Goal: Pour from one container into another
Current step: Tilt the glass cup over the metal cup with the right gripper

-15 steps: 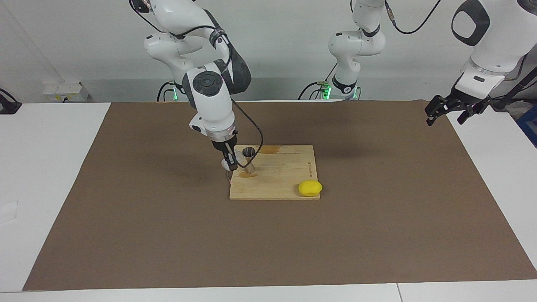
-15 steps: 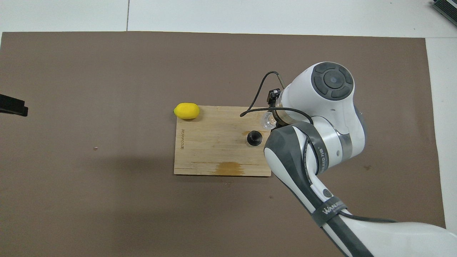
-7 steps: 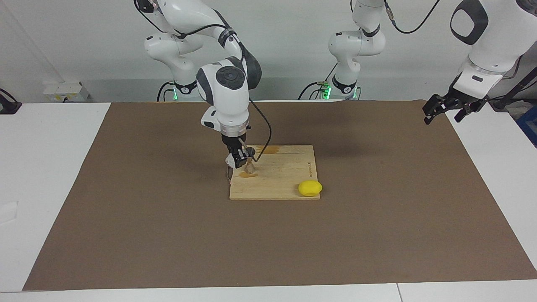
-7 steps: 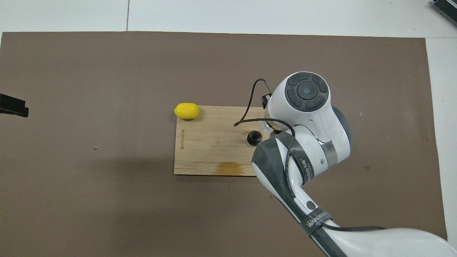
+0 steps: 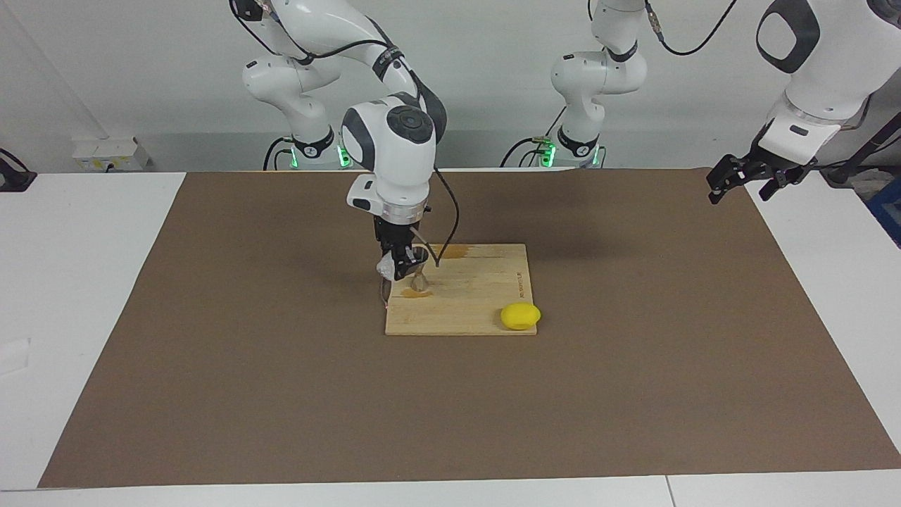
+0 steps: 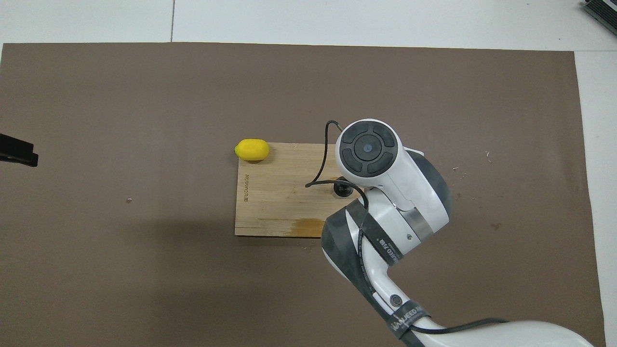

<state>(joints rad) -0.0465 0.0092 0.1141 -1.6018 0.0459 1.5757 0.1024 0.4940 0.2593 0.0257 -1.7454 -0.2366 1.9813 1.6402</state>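
Cup (image 5: 385,266): up beside the jigger's top, clamped in the right pincer (image 5: 399,268).
Left pincer (image 5: 740,178): waits with fingers spread, over the bench edge.

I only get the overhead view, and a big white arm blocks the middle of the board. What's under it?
Observer: The right gripper, shut on a small glass cup, holds it up beside the top of a metal jigger.
Operator: Jigger? I see just a dark sliver.
Observer: It's hourglass-shaped and stands upright on the wooden board.
Operator: And the black thing at my picture's edge?
Observer: That's the left gripper, open, waiting in the air over the corner of the brown mat.
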